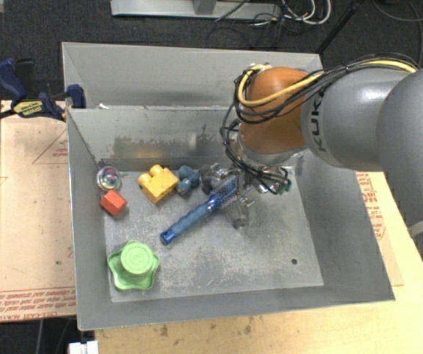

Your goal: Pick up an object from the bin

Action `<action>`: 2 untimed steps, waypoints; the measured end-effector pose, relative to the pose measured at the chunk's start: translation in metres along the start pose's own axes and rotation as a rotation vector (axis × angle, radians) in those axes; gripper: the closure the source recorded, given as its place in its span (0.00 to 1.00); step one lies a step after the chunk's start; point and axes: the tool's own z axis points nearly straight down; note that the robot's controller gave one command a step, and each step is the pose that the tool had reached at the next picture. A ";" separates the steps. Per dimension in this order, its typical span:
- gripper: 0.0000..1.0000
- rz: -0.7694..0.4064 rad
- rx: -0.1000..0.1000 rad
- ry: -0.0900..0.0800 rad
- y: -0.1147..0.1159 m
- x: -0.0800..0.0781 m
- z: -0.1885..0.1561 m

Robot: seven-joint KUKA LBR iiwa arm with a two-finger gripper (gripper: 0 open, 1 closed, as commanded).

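The blue stick [196, 216] slants from under the gripper [236, 203] down toward the bin's [270, 260] lower-left corner; whether the gripper is open or closed cannot be told.

Dull grey over the bin [270, 264]. Bright blue along the stick [196, 216] in the middle. Yellow on the block [157, 183] left of it, dusty blue on the lump [187, 181] between. Red on the cube [113, 203] at the left, glassy pink glints on the ball [108, 177] just beyond. Light green on the cap [133, 265], near left. Orange on the wrist cover [270, 113], yellow and black on its cables [307, 87], silver-grey on the arm [373, 116].
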 end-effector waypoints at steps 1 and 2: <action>1.00 0.001 0.001 -0.002 0.000 0.000 -0.001; 1.00 -0.019 0.005 -0.008 0.018 0.018 -0.143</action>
